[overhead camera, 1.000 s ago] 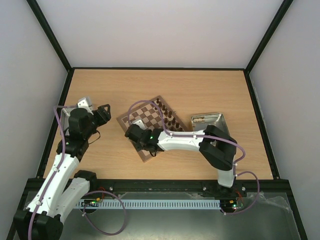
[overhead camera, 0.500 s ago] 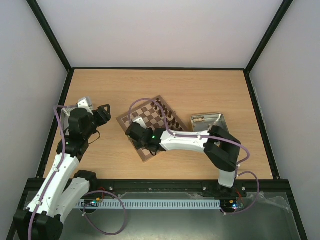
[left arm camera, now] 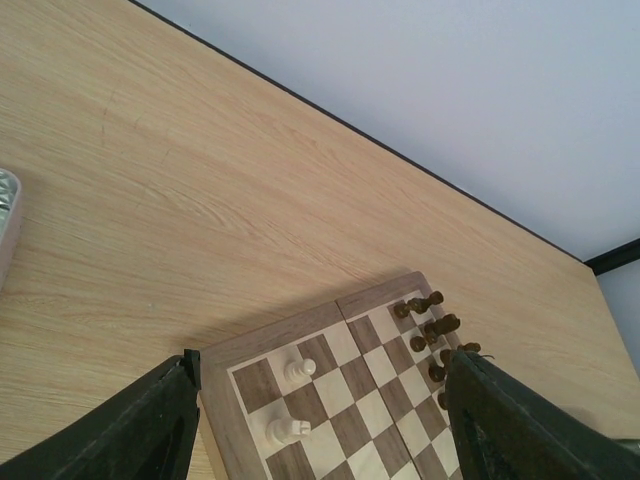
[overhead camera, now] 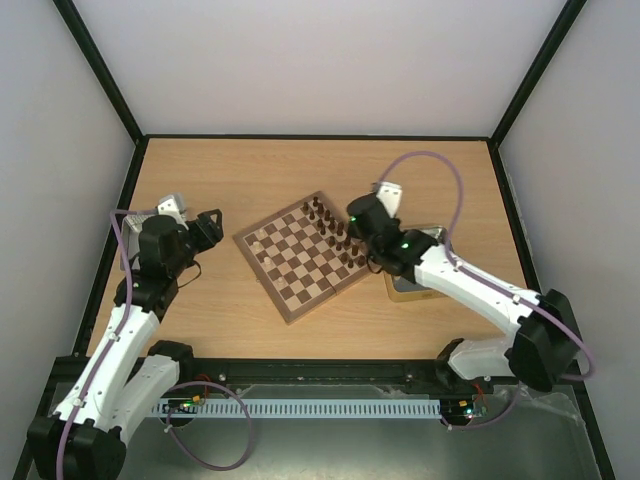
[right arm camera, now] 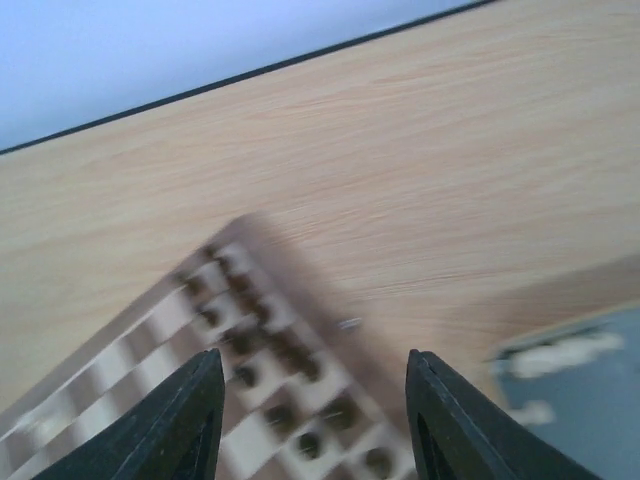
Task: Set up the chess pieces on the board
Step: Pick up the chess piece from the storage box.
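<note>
Board: board lies mid-frame in the top view, flat on the worktop.
Board heading: turned diamond-wise, one corner toward the top of the frame, edges diagonal to the worktop edges.
Board axis: square, so no long axis.
Dark side: dark pieces stand in two rows along the board's upper-right edge. Looks filled, but too small to count.
Cream placed: two cream pieces on squares by the board's left corner, near each other, not touching.
Cream axis: both upright, long axis vertical. Which way they face can't be told.
Cream left: none of the rest are on the board. Pale blurred shapes sit in the tin, lower right of the right wrist view, probably more of them.
Tin: right of the board in the top view, partly hidden under the right arm.
Left hand: left hand is spread wide and empty, left of the board and apart from it, looking at the cream corner.
Right hand: right hand is wide and empty, above the dark rows at the board's upper-right edge, with the tin just to the lower right.
Progress: dark side looks done, the cream side is barely begun, and most of the cream set is yet to go on.
</note>
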Robot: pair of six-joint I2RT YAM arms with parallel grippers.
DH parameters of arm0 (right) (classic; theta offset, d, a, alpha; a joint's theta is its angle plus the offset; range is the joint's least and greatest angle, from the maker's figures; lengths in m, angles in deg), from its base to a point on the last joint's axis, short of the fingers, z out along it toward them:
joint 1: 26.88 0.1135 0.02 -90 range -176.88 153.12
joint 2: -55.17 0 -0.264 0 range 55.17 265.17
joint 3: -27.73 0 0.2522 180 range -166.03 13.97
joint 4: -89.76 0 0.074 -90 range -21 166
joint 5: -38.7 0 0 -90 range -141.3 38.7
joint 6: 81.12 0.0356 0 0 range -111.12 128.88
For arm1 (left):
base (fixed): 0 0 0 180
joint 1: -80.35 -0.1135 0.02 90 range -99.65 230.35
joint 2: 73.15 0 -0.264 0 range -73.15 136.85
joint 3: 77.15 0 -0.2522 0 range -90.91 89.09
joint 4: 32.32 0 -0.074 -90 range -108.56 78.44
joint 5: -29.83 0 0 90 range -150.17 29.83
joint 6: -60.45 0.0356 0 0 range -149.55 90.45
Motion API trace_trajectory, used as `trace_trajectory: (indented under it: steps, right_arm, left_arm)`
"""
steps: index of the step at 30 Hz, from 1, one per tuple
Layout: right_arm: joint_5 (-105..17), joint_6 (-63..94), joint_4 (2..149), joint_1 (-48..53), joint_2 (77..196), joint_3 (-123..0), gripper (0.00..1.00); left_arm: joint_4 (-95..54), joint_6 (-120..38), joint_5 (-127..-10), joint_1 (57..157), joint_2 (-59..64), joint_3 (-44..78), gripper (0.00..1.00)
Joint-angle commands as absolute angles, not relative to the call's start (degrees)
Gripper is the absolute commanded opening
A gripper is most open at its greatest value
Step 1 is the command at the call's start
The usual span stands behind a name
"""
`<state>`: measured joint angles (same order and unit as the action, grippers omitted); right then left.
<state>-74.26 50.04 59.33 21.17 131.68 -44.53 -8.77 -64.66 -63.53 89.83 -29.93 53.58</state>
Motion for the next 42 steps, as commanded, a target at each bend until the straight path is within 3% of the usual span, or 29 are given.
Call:
trace_trajectory:
  steps: [1, 7, 12, 17, 23, 26, 35, 42]
  right_arm:
    - [-78.2, 56.7, 52.8, 10.8, 128.0, -38.7, 0.49]
    - [-68.5, 57.2, 51.3, -1.1, 127.8, -30.6, 0.48]
    - [-63.4, 56.7, 51.1, -2.0, 129.3, -26.0, 0.46]
    - [-59.3, 56.0, 51.6, -2.0, 131.1, -24.5, 0.3]
    - [-55.8, 55.0, 51.9, -2.0, 132.2, -23.9, 0.33]
    - [-55.1, 54.8, 52.1, -2.0, 133.1, -23.8, 0.32]
    - [-55.9, 55.5, 51.2, -2.0, 131.7, -23.7, 0.08]
    - [-61.3, 55.3, 49.4, -2.0, 127.8, -27.4, 0.04]
  left_arm:
    - [-9.7, -64.4, -64.7, 90.1, -29.6, 53.3, 0.69]
    - [-10.1, -64.7, -65.4, 90.1, -29.1, 53.4, 0.7]
    - [-10.5, -65.2, -65.5, 90.1, -28.9, 53.8, 0.69]
    - [-10.7, -65.6, -65.9, 90.1, -28.4, 53.9, 0.69]
    - [-10.6, -65.5, -65.5, 90.1, -28.7, 54.1, 0.69]
    - [-10.7, -65.6, -65.6, 90.2, -28.6, 54.3, 0.69]
    - [-10.8, -65.4, -65.5, 90.1, -28.7, 54.6, 0.69]
    - [-11.0, -65.4, -65.6, 90.1, -28.7, 54.8, 0.69]
